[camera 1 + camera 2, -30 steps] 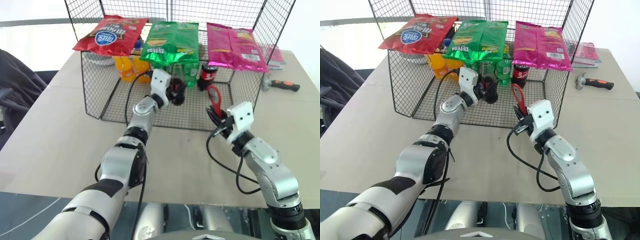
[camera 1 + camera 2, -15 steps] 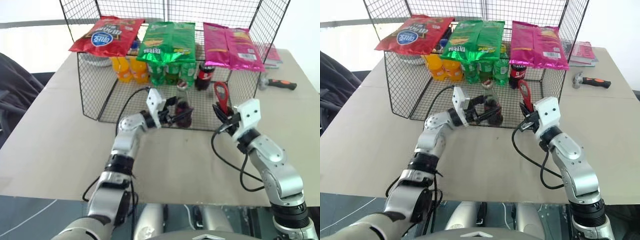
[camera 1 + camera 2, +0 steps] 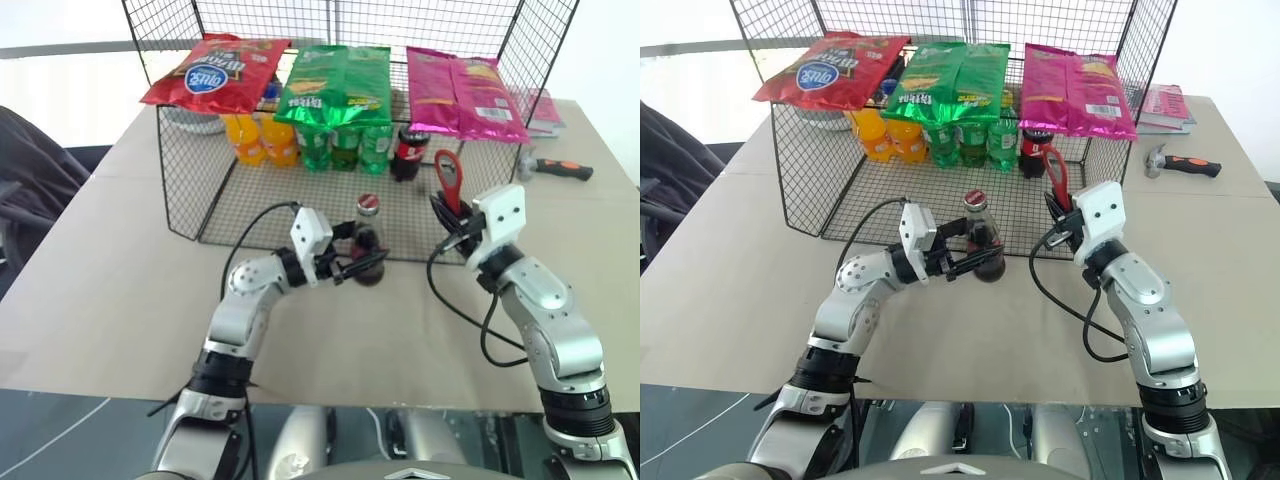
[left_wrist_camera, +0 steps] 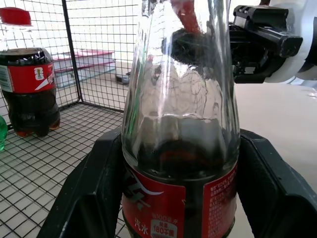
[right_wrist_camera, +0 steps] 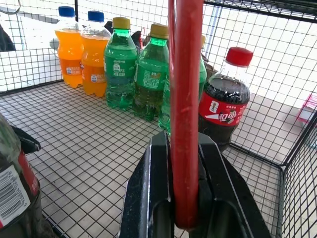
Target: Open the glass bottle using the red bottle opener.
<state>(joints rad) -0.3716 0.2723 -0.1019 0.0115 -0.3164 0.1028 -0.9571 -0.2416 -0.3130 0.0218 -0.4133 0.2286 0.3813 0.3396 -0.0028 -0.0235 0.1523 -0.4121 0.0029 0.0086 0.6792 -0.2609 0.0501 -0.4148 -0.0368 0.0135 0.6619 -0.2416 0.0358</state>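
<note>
Glass bottle (image 3: 367, 243) clamped in left gripper (image 3: 352, 266); right gripper (image 3: 447, 222) grips red bottle opener (image 3: 449, 176).

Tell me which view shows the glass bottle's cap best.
The right eye view: the glass bottle stands whole in the left gripper, its cap unobstructed. The left eye view shows it much the same. The left wrist view cuts off the neck; the right wrist view catches a lower edge.

There are three chip bags (image 3: 345, 82), two orange drinks (image 5: 83, 53), three green drinks (image 5: 136, 69), two cola bottles (image 5: 226, 101), one red opener (image 3: 1054, 175) and one hammer (image 3: 1179, 162).
</note>
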